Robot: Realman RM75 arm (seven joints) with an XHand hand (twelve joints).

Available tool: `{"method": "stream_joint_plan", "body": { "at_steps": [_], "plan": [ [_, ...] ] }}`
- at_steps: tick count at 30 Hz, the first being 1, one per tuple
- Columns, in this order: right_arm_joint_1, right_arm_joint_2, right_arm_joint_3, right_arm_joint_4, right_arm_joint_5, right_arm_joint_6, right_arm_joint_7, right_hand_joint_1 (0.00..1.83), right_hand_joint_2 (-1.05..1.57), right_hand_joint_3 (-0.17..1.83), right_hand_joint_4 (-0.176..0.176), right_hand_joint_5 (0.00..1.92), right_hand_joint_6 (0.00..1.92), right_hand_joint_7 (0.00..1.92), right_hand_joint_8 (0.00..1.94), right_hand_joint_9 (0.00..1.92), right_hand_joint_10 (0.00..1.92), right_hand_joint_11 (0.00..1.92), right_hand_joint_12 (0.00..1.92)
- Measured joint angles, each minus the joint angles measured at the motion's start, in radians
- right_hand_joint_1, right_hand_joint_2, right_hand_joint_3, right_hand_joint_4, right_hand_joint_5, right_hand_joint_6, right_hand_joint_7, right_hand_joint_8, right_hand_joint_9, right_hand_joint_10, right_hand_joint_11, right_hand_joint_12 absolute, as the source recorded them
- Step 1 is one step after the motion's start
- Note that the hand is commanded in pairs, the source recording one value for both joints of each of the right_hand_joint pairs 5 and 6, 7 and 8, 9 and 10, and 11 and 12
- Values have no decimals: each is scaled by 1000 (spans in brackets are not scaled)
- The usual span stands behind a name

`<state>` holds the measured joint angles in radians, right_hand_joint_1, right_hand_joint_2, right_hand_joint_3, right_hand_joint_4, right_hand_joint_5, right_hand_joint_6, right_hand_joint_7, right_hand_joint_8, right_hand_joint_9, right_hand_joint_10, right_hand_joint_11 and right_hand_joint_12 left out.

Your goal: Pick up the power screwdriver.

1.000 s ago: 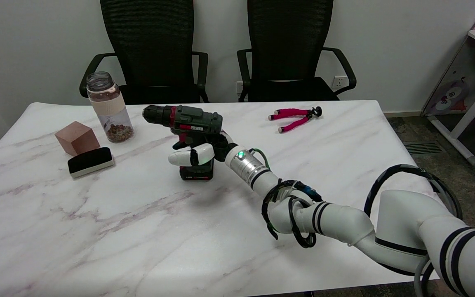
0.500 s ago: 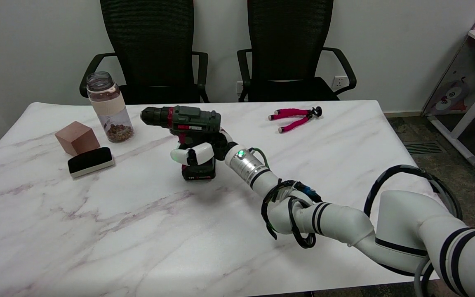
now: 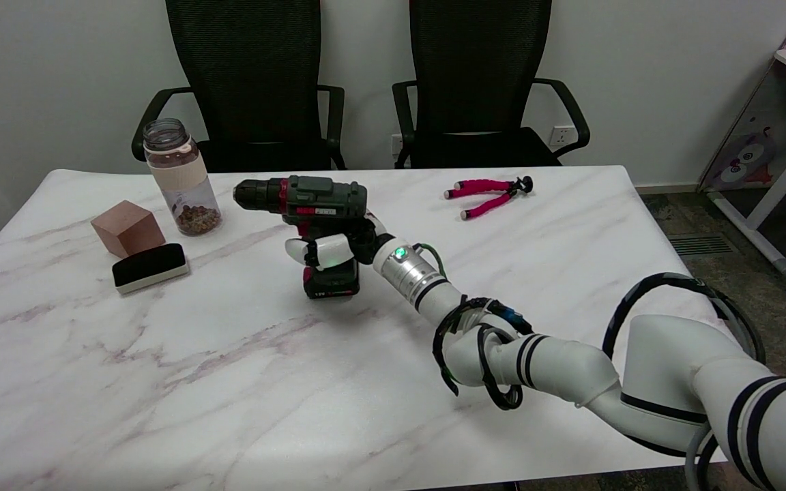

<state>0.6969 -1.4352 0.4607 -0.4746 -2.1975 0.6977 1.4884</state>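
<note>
Right robot hand reaches in from lower right, fingers wrapped round the handle of the power screwdriver, clamped tight on it. White fingertips show on the left side of the handle, curled toward the camera. Wrist carries a lit green dot.

Screwdriver stands upright near the middle of the worktop, dark green body level, black chuck pointing left, red band behind the chuck. Battery pack, black with red trim, sits at the bottom of the handle, just under the hand. Whether the pack touches the marble or hangs a shade above it: cannot tell from this angle.

Containers: one clear jar upright at far left, see-through grey lid, pale band round its middle, a shallow layer of brown bits in the bottom. Well apart from the screwdriver.

Near the jar, toward the camera: a brown cube, and just beside that a black eraser block with a white base, lying flat.

Far right side: a small pink-legged tripod lying on its side.

Two black mesh chairs behind the worktop.
</note>
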Motion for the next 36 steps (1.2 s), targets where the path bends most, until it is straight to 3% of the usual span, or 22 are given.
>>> {"method": "stream_joint_plan", "body": {
  "at_steps": [3, 8, 12, 13, 15, 16, 17, 19, 22, 31, 34, 36],
  "plan": [
    [1, 0, 2, 1, 0, -1, 0, 1370, 550, 1072, 171, 247, 247, 247, 247, 1689, 1689, 1747, 1747],
    [3, -1, 6, 2, 1, -9, 1, 1335, 750, 913, 176, 685, 685, 685, 685, 1744, 1744, 1779, 1779],
    [3, -1, 9, 3, 3, -15, 1, 1298, 851, 813, 176, 886, 886, 886, 886, 1808, 1808, 1807, 1807],
    [3, -1, 10, 3, 5, -16, 1, 1297, 868, 791, 157, 940, 940, 940, 940, 1820, 1820, 1819, 1819],
    [4, -1, 11, 3, 6, -19, 1, 1293, 905, 758, 20, 1081, 1081, 1081, 1081, 1849, 1849, 1839, 1839],
    [4, -1, 12, 3, 8, -20, 1, 1292, 933, 762, -26, 1172, 1172, 1172, 1172, 1866, 1866, 1850, 1850],
    [4, -1, 12, 3, 9, -21, 1, 1289, 967, 773, -40, 1281, 1281, 1281, 1281, 1881, 1881, 1862, 1862],
    [4, -1, 13, 4, 9, -24, 1, 1266, 1078, 760, -18, 1516, 1516, 1516, 1516, 1893, 1893, 1878, 1878],
    [5, -1, 14, 4, 11, -27, 1, 1242, 1161, 749, 5, 1667, 1667, 1667, 1667, 1907, 1907, 1902, 1902],
    [5, -1, 15, 4, 15, -33, 2, 1208, 1140, 871, 25, 1819, 1819, 1819, 1819, 1920, 1920, 1920, 1920],
    [5, 0, 15, 4, 18, -34, 2, 1192, 1033, 1000, 31, 1874, 1874, 1874, 1874, 1920, 1920, 1920, 1920],
    [5, 0, 15, 4, 20, -35, 3, 1147, 772, 1210, 31, 1896, 1896, 1896, 1896, 1920, 1920, 1920, 1920]
  ]
}}
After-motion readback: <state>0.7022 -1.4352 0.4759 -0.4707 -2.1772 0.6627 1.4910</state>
